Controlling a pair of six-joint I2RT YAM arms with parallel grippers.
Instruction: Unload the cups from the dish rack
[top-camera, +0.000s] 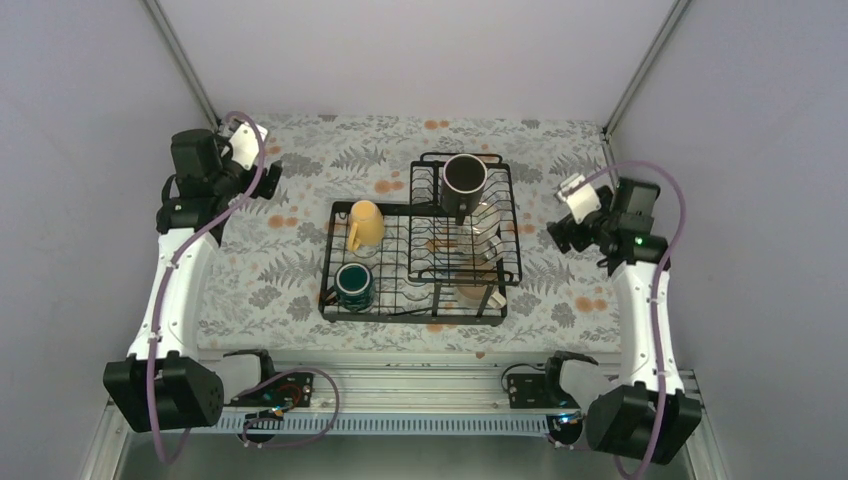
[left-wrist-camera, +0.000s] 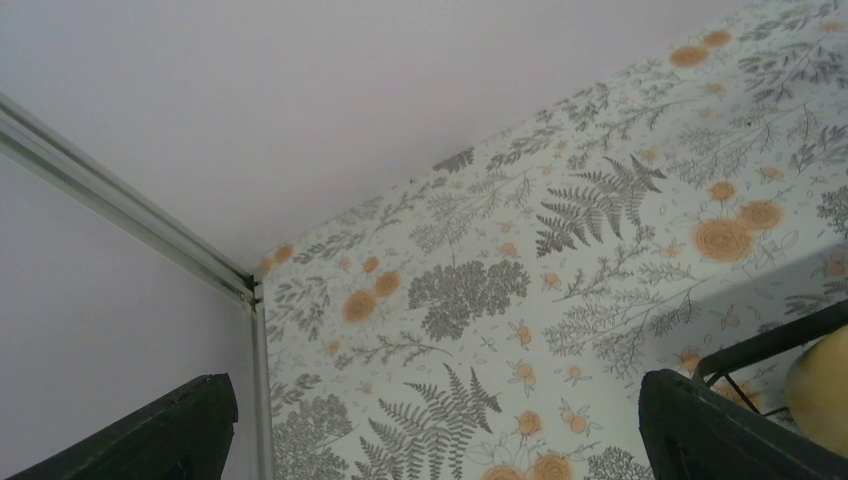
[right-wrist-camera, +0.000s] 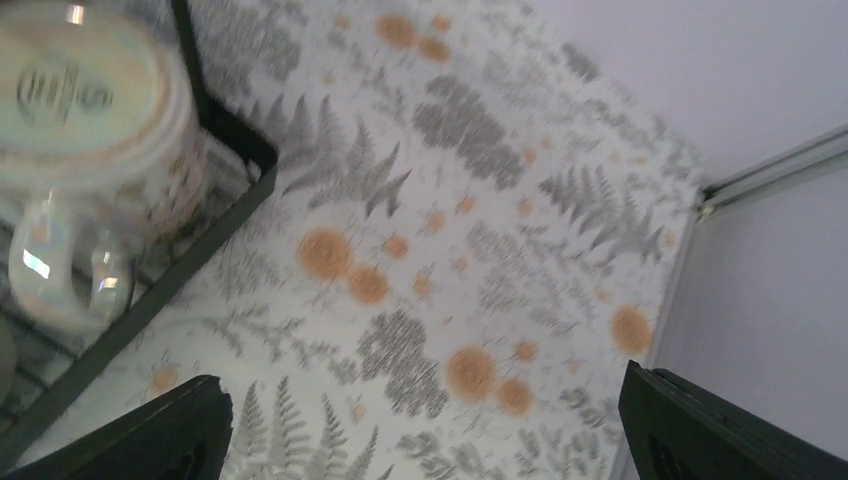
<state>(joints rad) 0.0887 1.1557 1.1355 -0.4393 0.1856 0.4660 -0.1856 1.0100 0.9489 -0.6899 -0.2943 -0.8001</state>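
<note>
Black wire dish rack sits between left gripper and right gripper, both spread wide, apart from its edges

even soft light; right wrist view blurred.

A robot test booth: plain white panel walls, aluminium mounting rail, floral-print tabletop.

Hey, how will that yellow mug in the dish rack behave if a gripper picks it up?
The yellow mug looks rigid and glazed, so a pinch may slip on its rounded body; the handle on its left seems a surer hold. Sitting among the dish rack wires, it could snag if dragged rather than lifted.
</note>
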